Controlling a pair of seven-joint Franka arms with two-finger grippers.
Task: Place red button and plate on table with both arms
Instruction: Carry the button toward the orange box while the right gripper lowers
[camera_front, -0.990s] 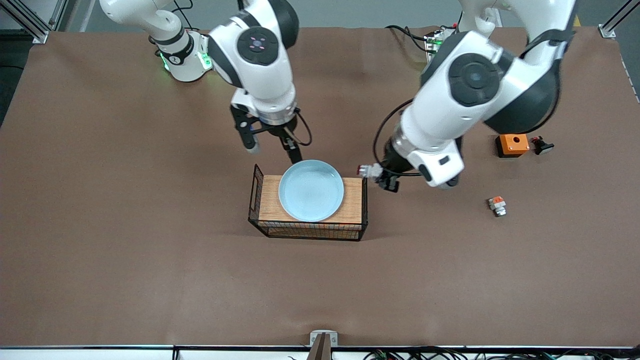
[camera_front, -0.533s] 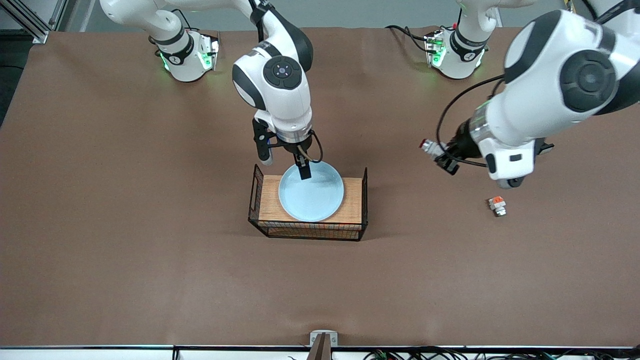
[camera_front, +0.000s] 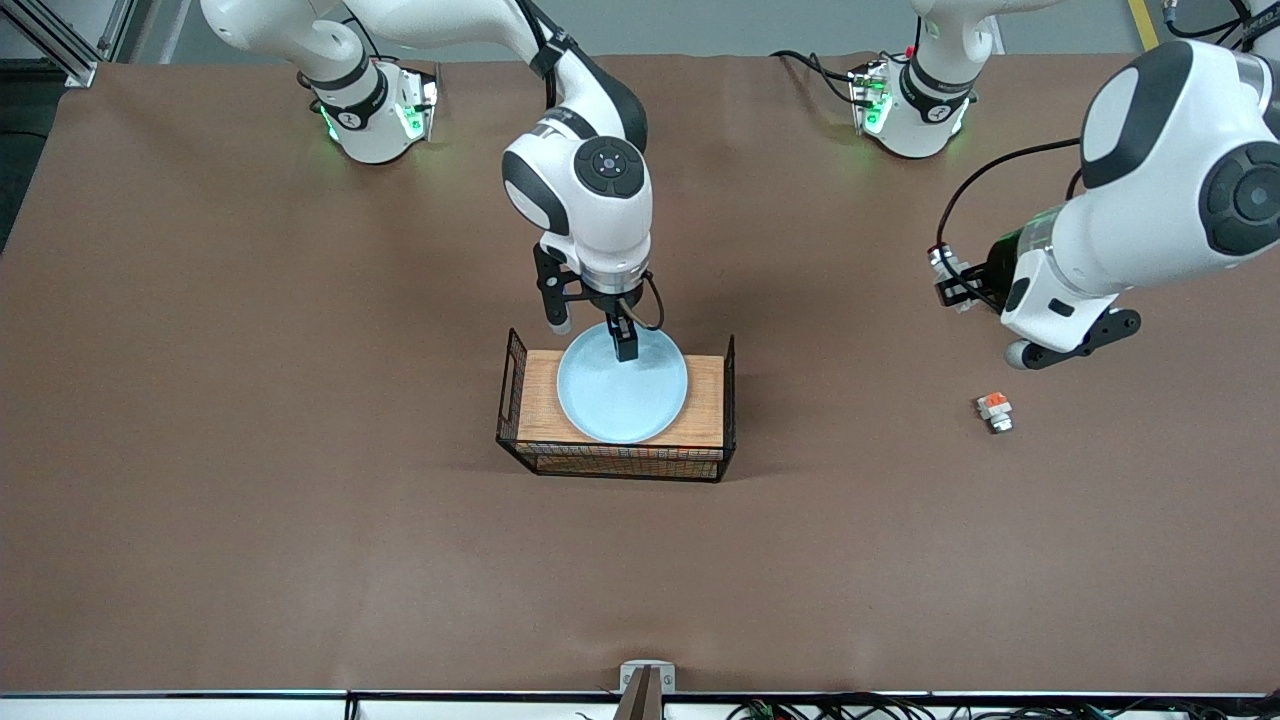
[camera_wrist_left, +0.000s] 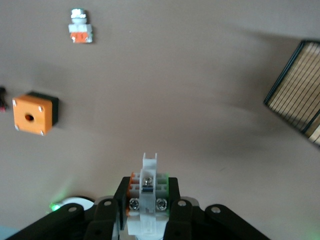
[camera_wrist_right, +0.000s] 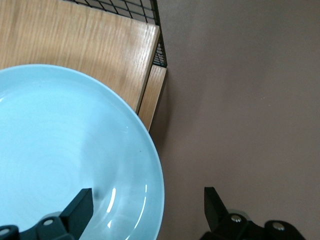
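At centre frame in the front view, the right gripper (camera_front: 592, 335) has come down onto the plate (camera_front: 622, 385) since a second ago. Its fingers are spread wide and straddle the rim on the edge farthest from the front camera, one finger (camera_front: 625, 343) over the pale-blue inside, the other just outside the rim. The right wrist view shows the same: one black fingertip (camera_wrist_right: 77, 207) above the plate (camera_wrist_right: 70, 150), the other over brown table (camera_wrist_right: 240, 100), with no clear contact yet. The plate lies flat on the wooden-topped wire rack (camera_front: 710, 395), unmoved.

Over at the right of the front view, the left gripper (camera_front: 957, 282) has swung away from the rack toward the left arm's end of the table. It is pinched tight on the red button (camera_front: 942, 262), a small white blocky part carried in the air. In the left wrist view, the red button (camera_wrist_left: 148, 192) sits clamped between the black fingers. Below it the orange box (camera_wrist_left: 33, 114) and a small white piece with an orange-red mark (camera_front: 994, 411) lie on the table (camera_front: 250, 450).
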